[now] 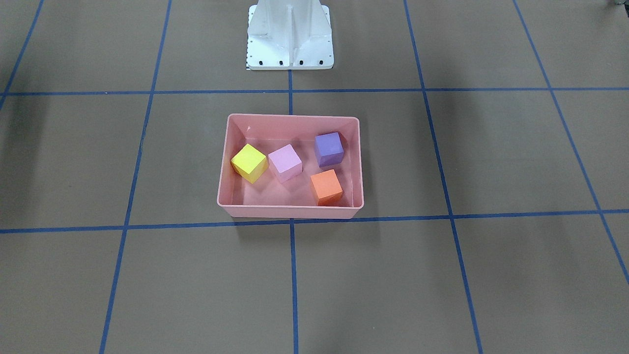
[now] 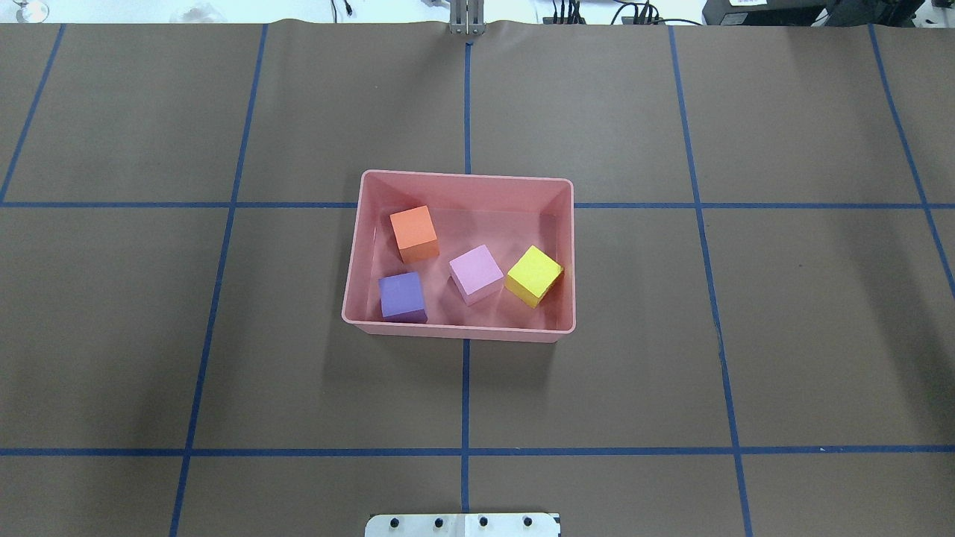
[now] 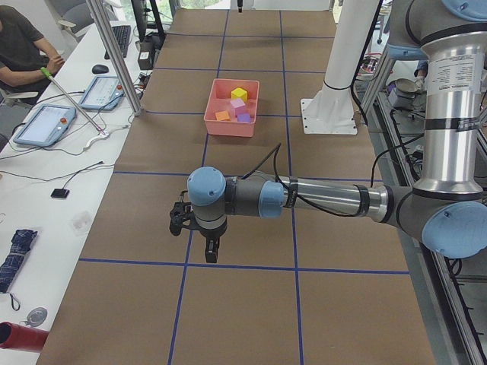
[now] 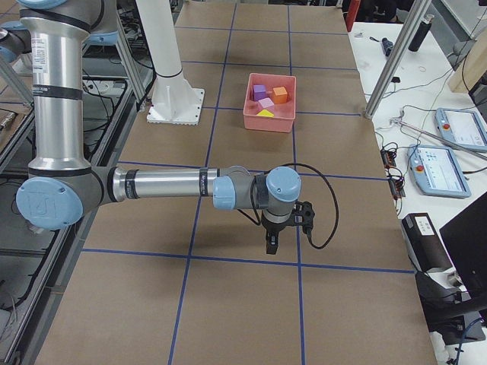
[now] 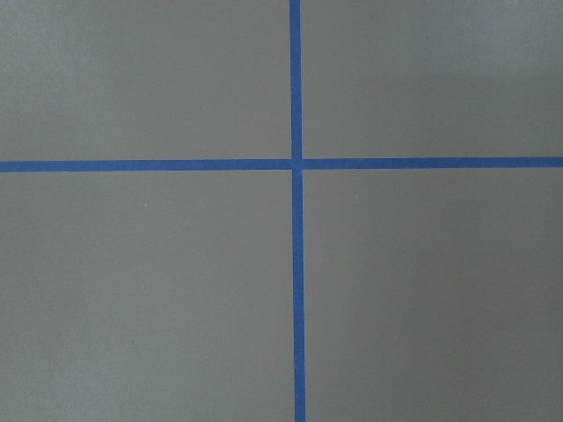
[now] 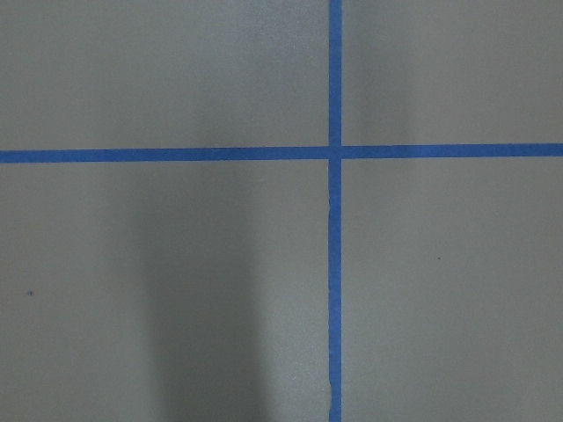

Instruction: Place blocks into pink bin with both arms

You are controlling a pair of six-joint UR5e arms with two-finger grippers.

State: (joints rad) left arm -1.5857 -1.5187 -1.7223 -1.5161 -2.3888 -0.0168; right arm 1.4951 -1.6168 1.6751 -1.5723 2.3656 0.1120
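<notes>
The pink bin (image 2: 358, 246) stands at the table's middle and holds all the blocks: orange (image 2: 414, 232), purple (image 2: 402, 296), light pink (image 2: 475, 273) and yellow (image 2: 533, 276). It also shows in the front-facing view (image 1: 290, 211) with the yellow (image 1: 249, 162), light pink (image 1: 285, 162), purple (image 1: 328, 149) and orange (image 1: 326, 187) blocks. My left gripper (image 3: 211, 251) shows only in the exterior left view, far from the bin near the table's end. My right gripper (image 4: 271, 243) shows in the exterior right view and at the top edge of the exterior left view, likewise far from the bin. I cannot tell if either is open or shut.
The white pedestal base (image 1: 290, 37) stands behind the bin. Blue tape lines (image 2: 465, 395) grid the brown table. Both wrist views show only tape crossings. An operator (image 3: 19, 46) sits at a side desk with tablets (image 3: 46, 122).
</notes>
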